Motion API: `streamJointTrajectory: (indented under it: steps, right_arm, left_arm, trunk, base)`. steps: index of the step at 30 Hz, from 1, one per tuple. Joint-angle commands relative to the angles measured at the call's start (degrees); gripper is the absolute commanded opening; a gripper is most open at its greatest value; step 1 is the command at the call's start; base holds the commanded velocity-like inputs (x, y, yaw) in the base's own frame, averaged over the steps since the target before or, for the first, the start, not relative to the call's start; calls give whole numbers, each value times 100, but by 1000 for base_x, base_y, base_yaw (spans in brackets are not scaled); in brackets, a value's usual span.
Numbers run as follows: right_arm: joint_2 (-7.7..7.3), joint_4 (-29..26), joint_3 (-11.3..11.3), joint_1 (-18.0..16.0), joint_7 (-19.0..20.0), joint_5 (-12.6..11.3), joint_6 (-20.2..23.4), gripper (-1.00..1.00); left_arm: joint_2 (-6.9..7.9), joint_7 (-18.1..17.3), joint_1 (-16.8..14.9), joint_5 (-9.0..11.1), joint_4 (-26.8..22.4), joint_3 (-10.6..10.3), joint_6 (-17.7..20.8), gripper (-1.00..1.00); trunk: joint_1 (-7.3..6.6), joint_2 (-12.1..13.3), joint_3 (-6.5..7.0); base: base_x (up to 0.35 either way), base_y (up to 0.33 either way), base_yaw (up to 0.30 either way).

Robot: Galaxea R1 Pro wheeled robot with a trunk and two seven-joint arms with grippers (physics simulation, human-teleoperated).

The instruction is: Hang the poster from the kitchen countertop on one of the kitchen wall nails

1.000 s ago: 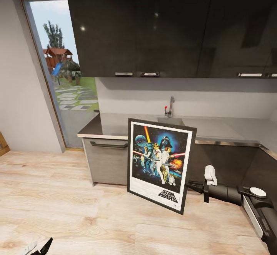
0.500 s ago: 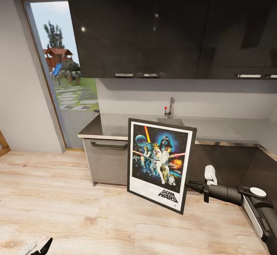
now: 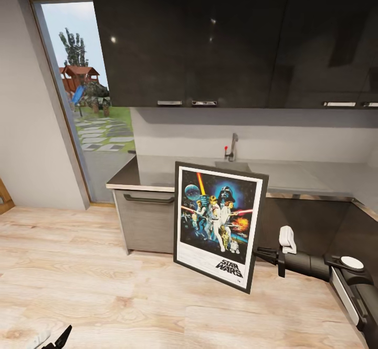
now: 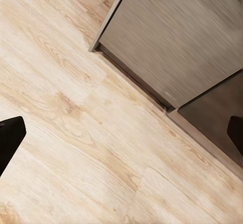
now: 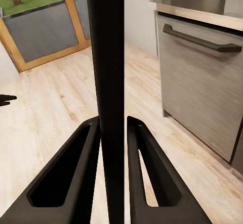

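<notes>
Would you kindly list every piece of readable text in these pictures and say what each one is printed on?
"STAR WARS": logo at the bottom of the poster, which the right gripper holds by its edge, jaws closed on the frame.
Fine print in the poster's white lower border: too small to read.
No text can be made out on the kitchen countertop, the cabinets or the floor.

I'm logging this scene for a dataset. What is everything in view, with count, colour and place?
poster: one, black frame, blue-black artwork, held upright in front of the counter
kitchen countertop: one, grey, below the wall cabinets
tap: one, grey, at the sink
wall cabinets: a row, glossy black, above the counter
drawer front: one, grey with a dark handle, under the counter
floor: pale wood
glass door: one, wood frame, to the left
right hand: black, shut on the poster's edge
left hand: black fingertips, open over the floor
</notes>
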Motion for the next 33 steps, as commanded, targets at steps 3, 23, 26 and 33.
streamJointTrajectory:
  steps: [3, 23, 26, 33]
  right_arm:
    - [-1, 2, -2, -3, 31, -33, 80, -100]
    - [-5, -5, -4, -3, 31, -33, 73, -100]
    - [-3, -6, -3, -3, 31, -33, 73, -100]
    - [-1, -7, -2, -3, 31, -33, 73, -100]
  left_arm:
    - [2, -22, -4, 47, 11, -33, -20, 100]
    - [2, -30, -4, 47, 11, -25, -20, 100]
    - [2, -30, -4, 47, 11, -25, -20, 100]
    - [2, -30, -4, 47, 11, -24, -14, 100]
  trunk:
    - [3, -7, -6]
    - [3, -7, -6]
    - [3, -7, -6]
    - [3, -7, -6]
  base:
    - [0, 0, 0]
    - [0, 2, 0]
    - [0, 147, 37]
    - [0, 253, 202]
